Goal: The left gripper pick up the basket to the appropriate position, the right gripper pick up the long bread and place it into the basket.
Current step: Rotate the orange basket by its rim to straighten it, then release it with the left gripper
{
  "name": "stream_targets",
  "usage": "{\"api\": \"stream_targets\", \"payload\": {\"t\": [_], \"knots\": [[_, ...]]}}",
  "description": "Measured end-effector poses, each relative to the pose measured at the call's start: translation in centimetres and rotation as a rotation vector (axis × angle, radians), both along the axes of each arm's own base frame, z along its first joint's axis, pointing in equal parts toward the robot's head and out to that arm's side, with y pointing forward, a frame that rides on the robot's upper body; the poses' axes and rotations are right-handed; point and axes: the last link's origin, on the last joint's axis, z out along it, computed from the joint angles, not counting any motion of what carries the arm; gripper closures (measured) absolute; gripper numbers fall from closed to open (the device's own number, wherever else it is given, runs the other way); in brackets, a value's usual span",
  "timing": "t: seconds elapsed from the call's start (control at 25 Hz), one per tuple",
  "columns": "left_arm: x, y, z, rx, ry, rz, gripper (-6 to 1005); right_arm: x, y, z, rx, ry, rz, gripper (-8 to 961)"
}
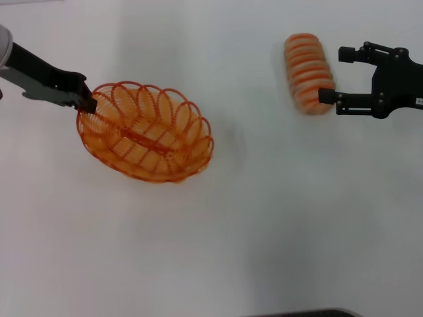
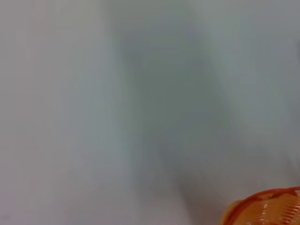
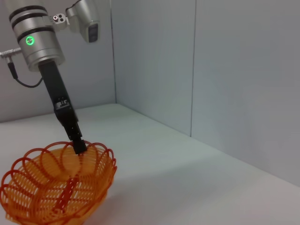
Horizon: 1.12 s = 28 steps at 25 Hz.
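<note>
On the left, the black two-fingered left claw point(image 1: 87, 102) is pinching the scalloped rim of the oval orange wire basket point(image 1: 145, 132), which is sitting tilted, seemingly lifted off the white surface point(image 1: 264, 231). The basket is holding nothing. It is probably light and stiff, so a rim grip should be enough. On the right, the long ridged tan-and-orange bread point(image 1: 308, 72) is lying well apart from the basket, with the black right claw point(image 1: 336, 74) standing spread just beside it, one finger at its near end. The loaf is likely soft; gripping across its middle seems wisest.
</note>
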Motion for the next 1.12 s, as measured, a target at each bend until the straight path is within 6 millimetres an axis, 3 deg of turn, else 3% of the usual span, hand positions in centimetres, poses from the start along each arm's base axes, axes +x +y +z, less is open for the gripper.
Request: {"api": "stream_targets", "payload": {"t": [0.4,0.6,1.12], "knots": [[-1.6,-1.3,0.0,0.057,-0.136,0.151,928,-0.1,0.2,0.1,0.006,0.002,-0.002,38],[-2.2,-2.2,-1.0,0.063,-0.156,0.204,928,0.0,0.3,0.1,0.01,-0.001,-0.006,38],[-1.8,-2.8,-2.3,0.138,-0.207,0.231,928,0.1,0.5,0.2,0.026,-0.009,-0.013,38]]}}
